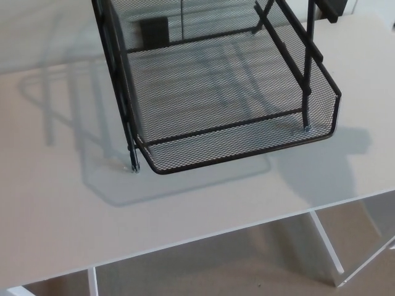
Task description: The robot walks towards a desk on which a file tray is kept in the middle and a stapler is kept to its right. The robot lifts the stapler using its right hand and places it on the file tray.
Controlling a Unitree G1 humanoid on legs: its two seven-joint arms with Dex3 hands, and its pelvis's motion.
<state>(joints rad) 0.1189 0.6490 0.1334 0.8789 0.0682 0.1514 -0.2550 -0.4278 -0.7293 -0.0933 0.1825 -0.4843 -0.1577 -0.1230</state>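
A: Which step does the robot seem to be on?

B: By the look of it, carrying the lifted stapler to the file tray. The head view looks steeply down on the counter [62,209], whose near edge crosses the lower part of the picture, so the robot is probably standing right at it. The shadow to the tray's right suggests the lift is already done.

A: What are the 2 hands doing?

B: Neither the right hand nor the left hand is in the picture, so whether their fingers are spread or closed cannot be told.

A: And the stapler?

B: It cannot be picked out with certainty. The file tray [336,105], black wire mesh, fills the upper middle, and its bottom shelf is empty. A dark shape [330,11] at the top edge, to the tray's right, may be the stapler or part of the tray's upper frame; too little shows to say.

A: So what does the next move call for?

B: Most likely bringing the stapler over the tray's shelf with the right hand, then setting it down there.

A: Anything in the way?

B: The tray's upright posts [307,74] and the slanted rails above the shelf. A hand setting something down would probably have to come over the low front rim and between them. The rest of the counter carries only the shadows of the tray and of the robot's arm with what it holds.
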